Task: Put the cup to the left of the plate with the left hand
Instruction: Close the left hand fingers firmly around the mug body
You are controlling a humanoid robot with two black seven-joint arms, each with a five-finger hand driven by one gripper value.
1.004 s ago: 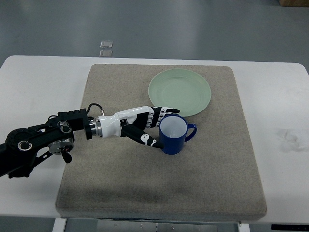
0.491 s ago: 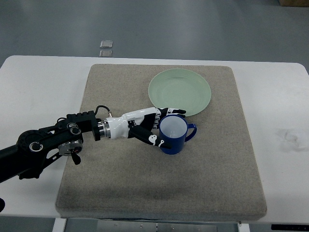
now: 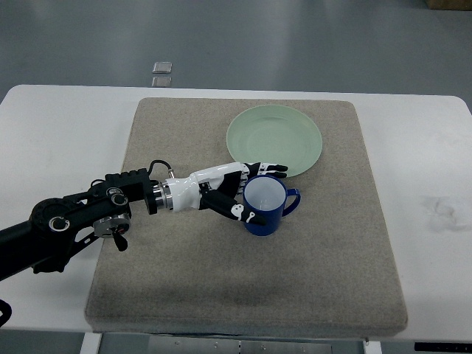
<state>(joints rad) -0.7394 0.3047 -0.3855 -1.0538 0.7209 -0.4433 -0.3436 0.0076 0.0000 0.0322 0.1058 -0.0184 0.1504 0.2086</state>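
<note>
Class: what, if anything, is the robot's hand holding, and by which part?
Nothing yet; the left hand is open around the cup's body, opposite the handle; not lifted.

- You're looking at a lab or test room here, not anyone's home.
- The white surface [image 3: 44, 125] is plain, with just a grey-brown felt mat [image 3: 243, 280] laid on top as a work area.
- Past it you get a bare grey-blue floor [image 3: 295, 44] with two small metal plates [image 3: 162, 73] set in it, very institutional.
</note>
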